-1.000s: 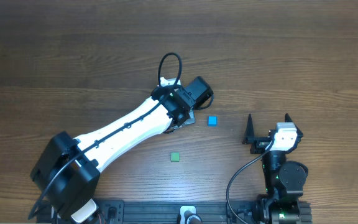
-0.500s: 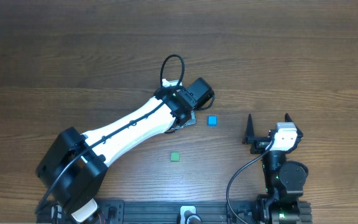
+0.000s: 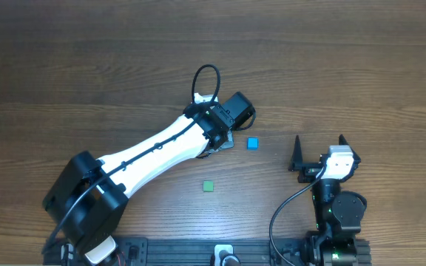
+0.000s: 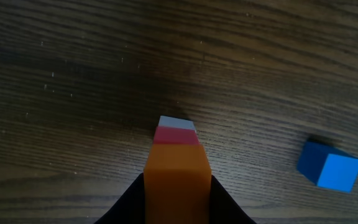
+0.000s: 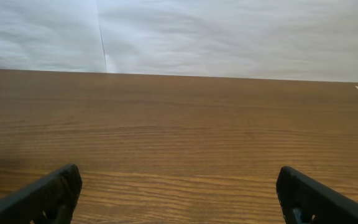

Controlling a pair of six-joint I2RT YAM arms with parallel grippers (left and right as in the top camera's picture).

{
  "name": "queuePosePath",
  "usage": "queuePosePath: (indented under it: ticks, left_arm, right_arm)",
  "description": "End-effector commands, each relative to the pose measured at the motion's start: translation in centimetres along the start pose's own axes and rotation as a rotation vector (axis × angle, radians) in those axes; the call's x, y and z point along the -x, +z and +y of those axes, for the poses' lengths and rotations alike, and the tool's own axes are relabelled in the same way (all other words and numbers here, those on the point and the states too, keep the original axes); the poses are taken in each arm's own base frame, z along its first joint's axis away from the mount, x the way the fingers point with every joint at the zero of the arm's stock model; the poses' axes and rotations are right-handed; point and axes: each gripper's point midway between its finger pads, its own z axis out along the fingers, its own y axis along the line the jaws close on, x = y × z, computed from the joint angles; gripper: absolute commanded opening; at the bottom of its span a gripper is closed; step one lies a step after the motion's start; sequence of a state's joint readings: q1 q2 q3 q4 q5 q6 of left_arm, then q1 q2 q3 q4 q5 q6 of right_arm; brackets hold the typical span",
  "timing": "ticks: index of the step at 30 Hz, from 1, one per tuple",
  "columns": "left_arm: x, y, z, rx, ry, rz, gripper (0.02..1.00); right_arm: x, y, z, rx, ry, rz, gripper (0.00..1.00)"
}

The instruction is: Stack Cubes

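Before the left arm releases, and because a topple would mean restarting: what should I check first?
1. Grip: the left end effector holds the small orange cube between both fingers: ok.
2. Alignment: the orange cube sits in line with the small red cube and the small white cube beyond it: ok.
3. Contact between the orange and red cubes: cannot tell.
4. The small blue cube stands apart from the pile on the wooden table: ok.
5. The right end effector is open, near its own base, away from the pile: ok.
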State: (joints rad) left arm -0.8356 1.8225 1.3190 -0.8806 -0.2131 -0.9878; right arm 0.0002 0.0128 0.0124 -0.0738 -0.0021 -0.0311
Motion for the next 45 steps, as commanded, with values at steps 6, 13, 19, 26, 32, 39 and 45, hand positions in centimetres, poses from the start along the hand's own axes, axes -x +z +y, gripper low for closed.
queuePosePath:
  ticks: [6, 13, 19, 26, 32, 39, 45]
  left_arm:
    - [-0.5, 0.9, 0.3, 0.020, 0.020, 0.021, 0.047]
    - [-0.5, 1.0, 0.3, 0.021, 0.020, 0.022, 0.051]
    - [-0.6, 1.1, 0.3, 0.024, 0.021, 0.024, 0.049]
    - [-0.7, 1.5, 0.4, 0.035, 0.023, 0.032, 0.049]
    - [-0.7, 1.6, 0.4, 0.036, 0.024, 0.032, 0.056]
    - [-0.7, 1.6, 0.4, 0.036, 0.024, 0.032, 0.220]
    - [-0.7, 1.6, 0.4, 0.036, 0.024, 0.032, 0.362]
  right_arm:
    - [-0.2, 0.0, 0.0, 0.003, -0.003, -0.001, 0.991]
    - [-0.2, 0.0, 0.0, 0.003, -0.003, -0.001, 0.991]
    - [-0.2, 0.0, 0.0, 0.003, -0.003, -0.001, 0.993]
    - [-0.2, 0.0, 0.0, 0.003, -0.003, -0.001, 0.993]
    - [-0.2, 0.0, 0.0, 0.003, -0.003, -0.001, 0.991]
    - [-0.2, 0.0, 0.0, 0.003, -0.003, -0.001, 0.993]
    - [-0.2, 0.0, 0.0, 0.003, -0.003, -0.001, 0.991]
